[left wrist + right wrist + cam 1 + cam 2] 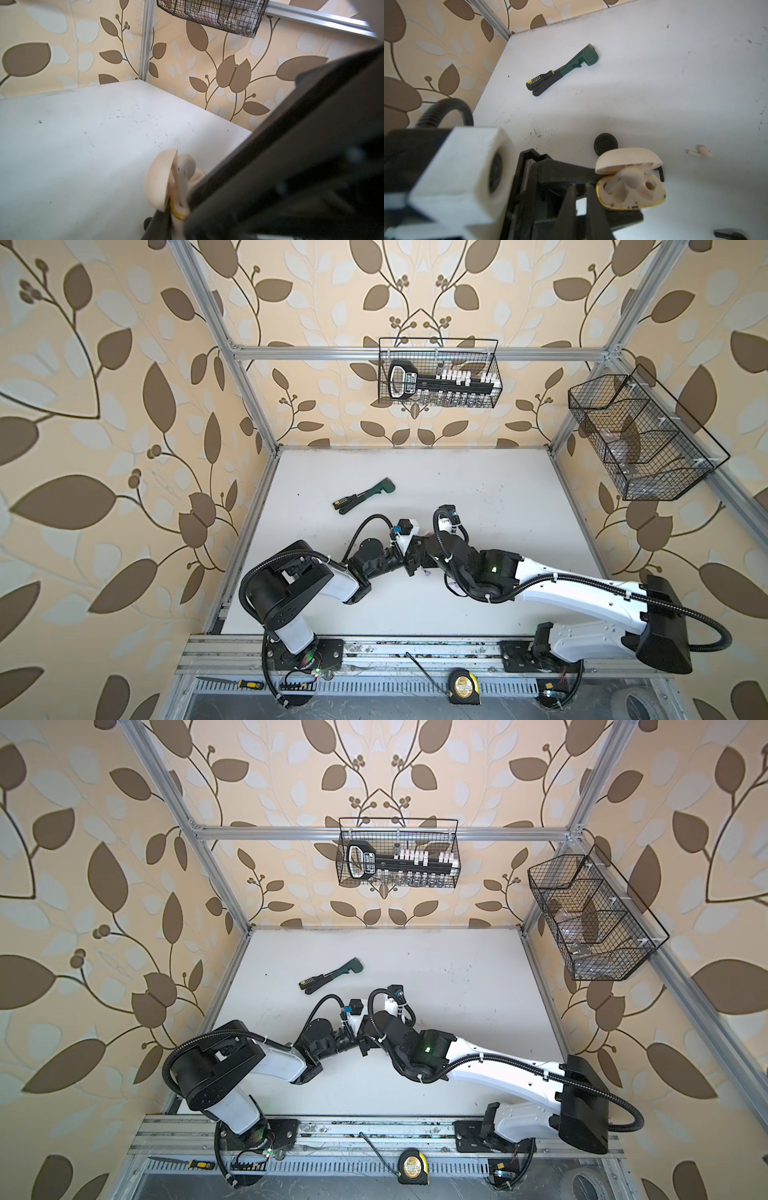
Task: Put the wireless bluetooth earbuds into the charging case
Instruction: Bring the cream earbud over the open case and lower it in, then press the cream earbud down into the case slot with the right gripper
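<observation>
The cream charging case [631, 193] with a yellow rim is open, its lid [627, 160] tipped up. My left gripper [641, 197] is shut on the case's base and holds it well above the table. One white earbud [630, 178] sits in the case, its stem down in a socket; the same earbud [185, 168] shows beside the lid in the left wrist view. A second white earbud [699, 152] lies loose on the table past the case. My right gripper [581, 187] hangs next to the case, shut and empty. In both top views the two wrists meet mid-table and hide the case.
A green tool with a black-and-yellow screwdriver [363, 499] lies toward the back left. A black round object [605, 143] sits behind the case. Wire baskets hang on the back wall [438, 373] and the right wall [640, 439]. A tape measure [463, 686] rests on the front rail.
</observation>
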`<state>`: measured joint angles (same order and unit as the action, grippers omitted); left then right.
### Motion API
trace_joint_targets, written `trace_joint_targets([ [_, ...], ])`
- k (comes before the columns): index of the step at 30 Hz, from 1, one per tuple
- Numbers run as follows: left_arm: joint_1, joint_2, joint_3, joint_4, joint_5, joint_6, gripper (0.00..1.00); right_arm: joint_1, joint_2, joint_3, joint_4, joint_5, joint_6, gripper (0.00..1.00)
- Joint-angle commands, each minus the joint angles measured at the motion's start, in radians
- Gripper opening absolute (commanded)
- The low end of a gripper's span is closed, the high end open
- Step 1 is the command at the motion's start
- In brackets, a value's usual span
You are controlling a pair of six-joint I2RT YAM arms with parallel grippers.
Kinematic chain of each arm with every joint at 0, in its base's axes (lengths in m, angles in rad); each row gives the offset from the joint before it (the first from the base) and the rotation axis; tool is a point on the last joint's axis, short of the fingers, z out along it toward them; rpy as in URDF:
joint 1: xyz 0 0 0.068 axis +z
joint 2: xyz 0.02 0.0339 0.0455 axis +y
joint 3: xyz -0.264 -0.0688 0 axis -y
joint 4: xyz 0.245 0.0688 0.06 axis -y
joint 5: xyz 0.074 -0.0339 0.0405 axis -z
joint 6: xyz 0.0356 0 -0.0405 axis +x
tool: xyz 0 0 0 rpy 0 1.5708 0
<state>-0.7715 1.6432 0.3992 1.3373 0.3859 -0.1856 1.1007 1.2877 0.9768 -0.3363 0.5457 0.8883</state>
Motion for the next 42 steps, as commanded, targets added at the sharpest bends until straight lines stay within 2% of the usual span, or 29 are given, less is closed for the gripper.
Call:
trace_joint_targets([
  [1,-0.002,-0.019,0.028,0.087,0.027,0.021,0.0,0.013,-0.06,0.052,-0.081,0.023,0.006,0.19],
  [16,-0.003,-0.06,0.024,0.087,0.124,0.07,0.0,0.014,-0.238,-0.031,-0.152,0.08,0.002,0.39],
  [30,-0.013,-0.091,0.015,0.087,0.146,0.09,0.0,-0.001,-0.164,-0.054,-0.096,-0.001,0.016,0.41],
  [42,-0.022,-0.109,0.009,0.086,0.157,0.106,0.0,-0.016,-0.128,-0.041,-0.084,-0.003,0.013,0.47],
])
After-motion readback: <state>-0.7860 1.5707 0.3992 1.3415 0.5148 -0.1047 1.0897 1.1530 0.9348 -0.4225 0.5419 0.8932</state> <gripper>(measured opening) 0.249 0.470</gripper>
